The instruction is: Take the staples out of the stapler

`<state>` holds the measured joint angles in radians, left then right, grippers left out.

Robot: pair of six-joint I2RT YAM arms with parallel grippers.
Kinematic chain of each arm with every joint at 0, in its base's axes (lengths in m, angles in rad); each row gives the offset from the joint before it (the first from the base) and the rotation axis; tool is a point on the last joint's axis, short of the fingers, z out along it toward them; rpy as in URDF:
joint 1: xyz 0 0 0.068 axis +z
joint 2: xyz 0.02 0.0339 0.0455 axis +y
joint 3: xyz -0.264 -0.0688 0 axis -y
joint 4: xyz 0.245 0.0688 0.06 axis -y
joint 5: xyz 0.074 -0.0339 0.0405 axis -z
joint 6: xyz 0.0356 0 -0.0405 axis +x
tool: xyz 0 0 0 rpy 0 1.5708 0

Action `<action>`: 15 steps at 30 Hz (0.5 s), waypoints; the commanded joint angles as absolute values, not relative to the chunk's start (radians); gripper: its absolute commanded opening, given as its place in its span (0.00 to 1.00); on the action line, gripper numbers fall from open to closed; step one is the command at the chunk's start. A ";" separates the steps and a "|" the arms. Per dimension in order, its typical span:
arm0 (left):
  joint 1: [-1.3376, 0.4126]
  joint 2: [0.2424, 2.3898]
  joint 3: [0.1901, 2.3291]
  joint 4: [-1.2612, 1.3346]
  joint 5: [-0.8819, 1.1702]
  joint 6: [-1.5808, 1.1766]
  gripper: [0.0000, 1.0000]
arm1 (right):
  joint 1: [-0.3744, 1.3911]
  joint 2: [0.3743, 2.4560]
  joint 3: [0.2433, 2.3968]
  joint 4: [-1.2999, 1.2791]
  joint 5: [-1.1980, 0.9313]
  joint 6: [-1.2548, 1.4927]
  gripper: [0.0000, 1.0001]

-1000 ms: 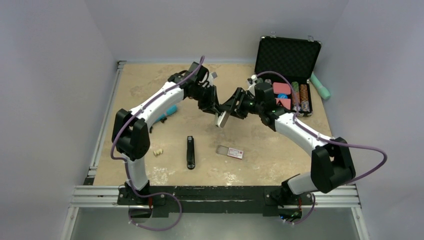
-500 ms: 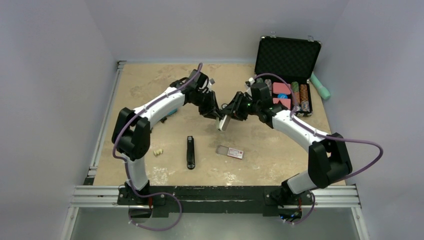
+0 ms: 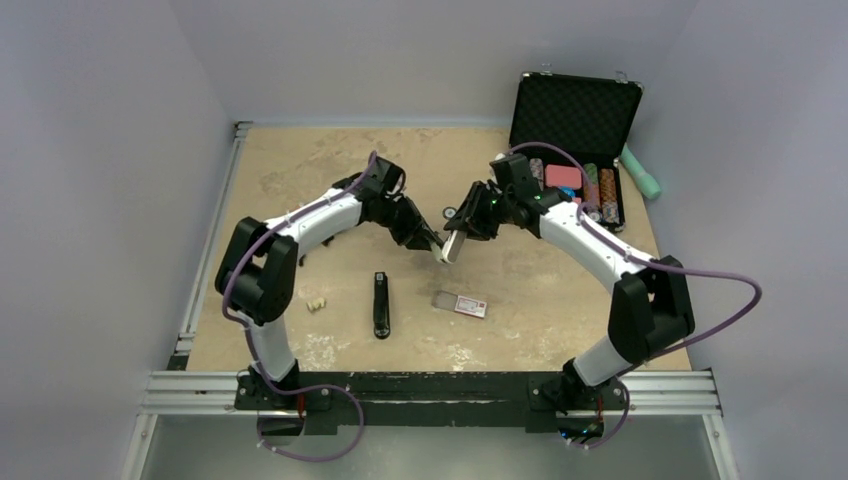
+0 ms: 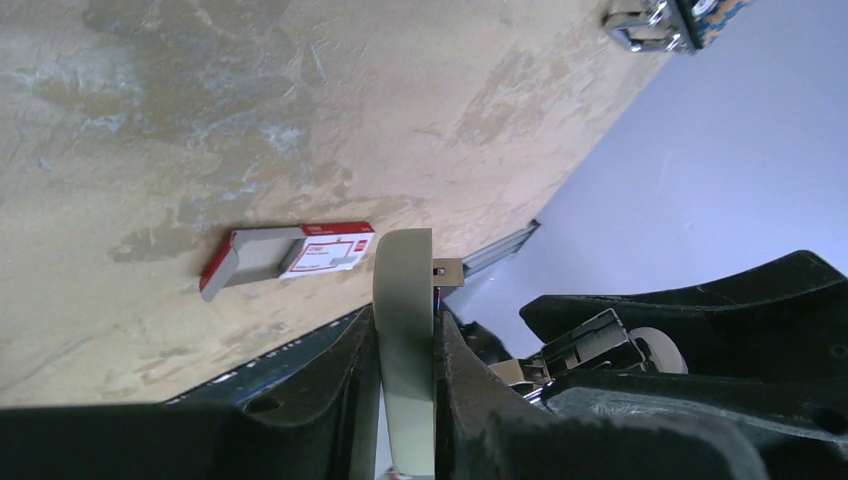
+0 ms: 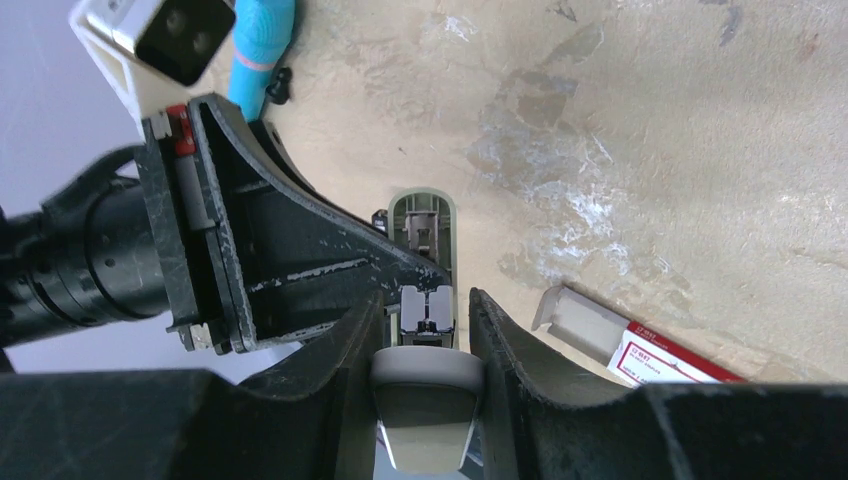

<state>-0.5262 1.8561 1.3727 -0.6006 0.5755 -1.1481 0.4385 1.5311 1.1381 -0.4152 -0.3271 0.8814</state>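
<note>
A pale grey-green stapler [image 3: 452,246] hangs in the air above the middle of the table, held from both sides. My left gripper [image 3: 434,240] is shut on its side; in the left wrist view the stapler [image 4: 405,320] stands edge-on between the gripper's fingers [image 4: 405,350]. My right gripper [image 3: 464,226] is shut on its rear end. In the right wrist view the stapler [image 5: 424,235] points away from the gripper [image 5: 425,330], with its metal staple channel showing. No loose staples show inside it.
A red and white staple box [image 3: 461,303] lies on the table below the stapler. A black stapler-like bar [image 3: 381,304] and a small pale piece [image 3: 317,303] lie to its left. An open black case [image 3: 575,120] with coloured items stands at the back right, with a teal object [image 3: 641,172] beside it.
Both grippers have come down and a little toward the front with the stapler still held between them. The left arm has lowered. Things on the table have not moved.
</note>
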 commanded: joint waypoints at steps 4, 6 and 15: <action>-0.486 1.792 1.224 -0.557 0.795 -1.260 0.10 | 0.324 1.593 1.354 -0.567 -0.011 0.883 0.00; -0.493 1.814 1.217 -0.558 0.840 -1.255 0.11 | 0.323 1.628 1.414 -0.607 -0.002 0.869 0.00; -0.499 1.774 1.216 -0.629 0.916 -1.191 0.12 | 0.326 1.796 1.473 -0.664 0.018 0.887 0.00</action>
<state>-0.4885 1.8301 1.2392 -0.4351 0.7277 -1.3468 0.4313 1.7267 1.4231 -0.7204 -0.2981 0.8761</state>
